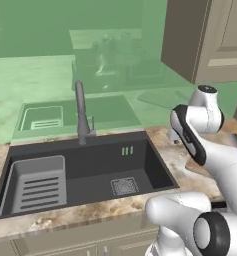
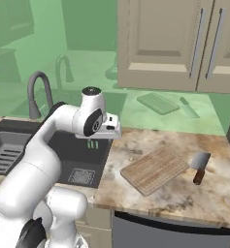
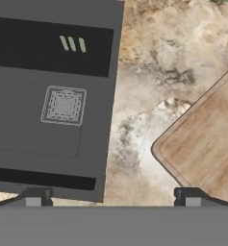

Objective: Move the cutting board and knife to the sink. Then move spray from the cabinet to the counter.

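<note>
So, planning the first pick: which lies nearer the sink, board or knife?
The cutting board: it lies on the counter between the sink and the knife, which sits further right.

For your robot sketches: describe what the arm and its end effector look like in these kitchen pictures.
The arm is glossy white, built of rounded tube segments with dark grey joint rings and round caps. The end effector has two small dark grey finger tips with lighter pads. No cables are visible.
</note>
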Tool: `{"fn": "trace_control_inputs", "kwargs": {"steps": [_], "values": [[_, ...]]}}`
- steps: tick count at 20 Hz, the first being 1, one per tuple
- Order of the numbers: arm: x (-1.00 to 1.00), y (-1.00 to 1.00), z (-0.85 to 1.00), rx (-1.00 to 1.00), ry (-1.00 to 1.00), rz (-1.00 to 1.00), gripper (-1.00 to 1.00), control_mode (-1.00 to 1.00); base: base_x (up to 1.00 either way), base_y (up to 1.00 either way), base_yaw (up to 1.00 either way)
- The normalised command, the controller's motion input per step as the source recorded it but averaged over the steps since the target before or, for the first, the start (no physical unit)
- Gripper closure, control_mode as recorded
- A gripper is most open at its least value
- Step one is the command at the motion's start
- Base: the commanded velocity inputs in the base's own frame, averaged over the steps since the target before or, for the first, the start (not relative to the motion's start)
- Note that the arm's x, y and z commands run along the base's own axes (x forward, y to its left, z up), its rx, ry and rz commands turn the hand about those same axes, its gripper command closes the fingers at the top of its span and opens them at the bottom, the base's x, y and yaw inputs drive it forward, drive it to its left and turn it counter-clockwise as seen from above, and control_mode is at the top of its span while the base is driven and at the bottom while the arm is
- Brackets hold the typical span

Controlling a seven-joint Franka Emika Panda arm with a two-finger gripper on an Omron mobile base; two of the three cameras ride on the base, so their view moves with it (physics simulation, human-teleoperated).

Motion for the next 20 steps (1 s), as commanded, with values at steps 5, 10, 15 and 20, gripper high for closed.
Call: {"fn": "trace_control_inputs", "kwargs": {"steps": [5,10,15,20], "values": [[0.44,-0.99,0.0,0.03,0.03,0.0,-1.0,-1.0,0.0,0.0,0.0],[0.4,-1.0,-0.05,0.02,0.03,0.0,-1.0,-1.0,0.0,0.0,0.0],[0.01,-0.97,-0.15,0.01,0.0,-0.01,-1.0,-1.0,0.0,0.0,0.0],[-0.25,-0.68,-0.24,0.02,-0.02,-0.19,-1.0,-1.0,0.0,0.0,0.0]]}}
